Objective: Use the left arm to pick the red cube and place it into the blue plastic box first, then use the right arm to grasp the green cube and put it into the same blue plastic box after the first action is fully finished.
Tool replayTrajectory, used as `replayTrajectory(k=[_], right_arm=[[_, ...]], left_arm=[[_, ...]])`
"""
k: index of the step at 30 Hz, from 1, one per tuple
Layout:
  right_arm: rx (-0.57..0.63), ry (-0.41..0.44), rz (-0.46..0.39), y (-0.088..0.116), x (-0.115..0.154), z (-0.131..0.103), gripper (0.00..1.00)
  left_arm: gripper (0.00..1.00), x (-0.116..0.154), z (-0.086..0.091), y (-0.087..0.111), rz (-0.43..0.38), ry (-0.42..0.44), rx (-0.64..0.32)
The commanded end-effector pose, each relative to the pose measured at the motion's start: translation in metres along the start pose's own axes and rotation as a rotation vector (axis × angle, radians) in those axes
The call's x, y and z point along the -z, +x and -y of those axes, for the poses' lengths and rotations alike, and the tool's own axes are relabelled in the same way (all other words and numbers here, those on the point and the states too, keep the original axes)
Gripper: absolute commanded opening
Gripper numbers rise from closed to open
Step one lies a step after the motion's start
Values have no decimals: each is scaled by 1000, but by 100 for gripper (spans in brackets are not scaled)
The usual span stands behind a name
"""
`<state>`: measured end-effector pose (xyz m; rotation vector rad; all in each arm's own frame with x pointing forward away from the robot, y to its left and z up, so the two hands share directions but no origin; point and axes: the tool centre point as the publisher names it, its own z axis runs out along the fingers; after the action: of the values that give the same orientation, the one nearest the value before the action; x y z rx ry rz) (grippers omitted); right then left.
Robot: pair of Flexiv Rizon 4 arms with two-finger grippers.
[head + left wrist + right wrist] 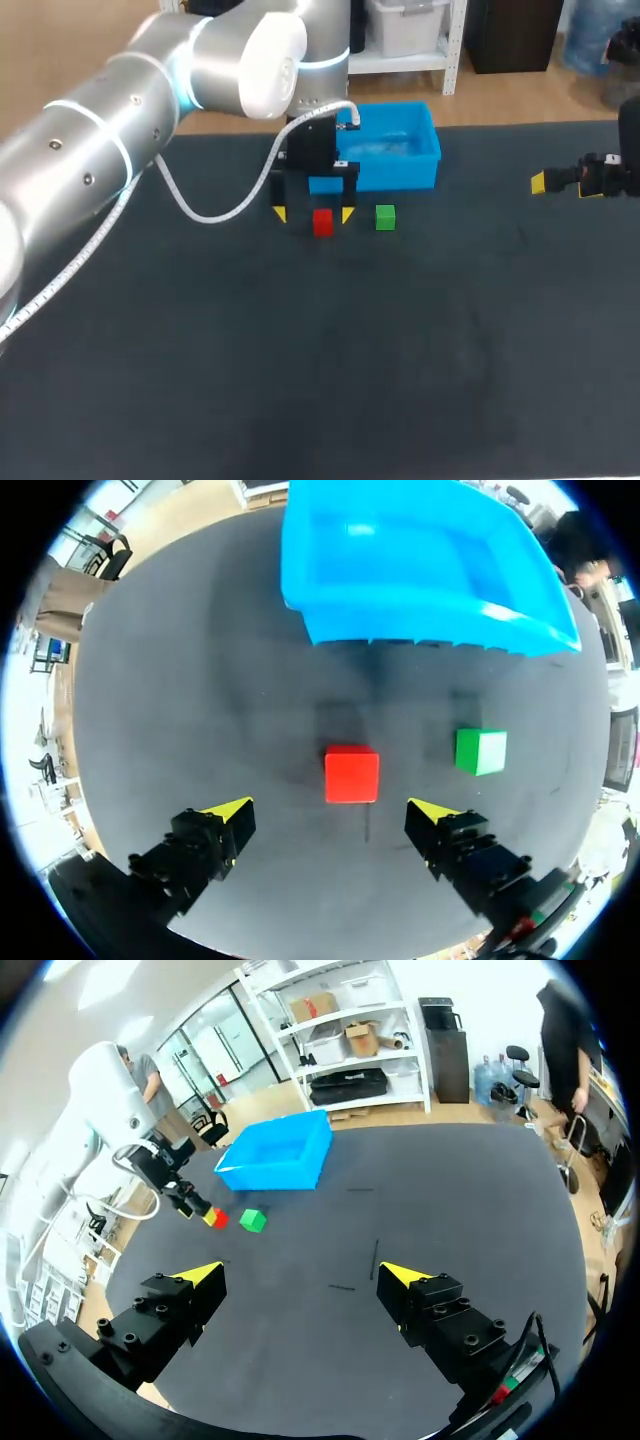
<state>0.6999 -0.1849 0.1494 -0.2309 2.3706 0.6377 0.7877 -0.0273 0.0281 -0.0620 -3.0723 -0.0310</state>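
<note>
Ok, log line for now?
left jaws open, red cube between, ungrasped | green cube on table | blue plastic box empty | right jaws open

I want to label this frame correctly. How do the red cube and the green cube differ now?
Colour: the red cube is red, the green cube is green. Place: the red cube lies in line with the gap of the open left claw; the green cube lies off to one side, outside that gap. Both rest on the table near the box, ungripped and not yet in it.
</note>
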Motion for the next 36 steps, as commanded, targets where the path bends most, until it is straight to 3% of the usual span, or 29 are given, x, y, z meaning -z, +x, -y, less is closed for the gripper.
replayTrajectory(k=[1,36], right_arm=[[0,2,-1,0,0,0,100],[0,2,-1,0,0,0,100]], left_arm=[[100,-5,2,-8,-16,-1,1],[100,-26,2,-19,-47,1,-3]])
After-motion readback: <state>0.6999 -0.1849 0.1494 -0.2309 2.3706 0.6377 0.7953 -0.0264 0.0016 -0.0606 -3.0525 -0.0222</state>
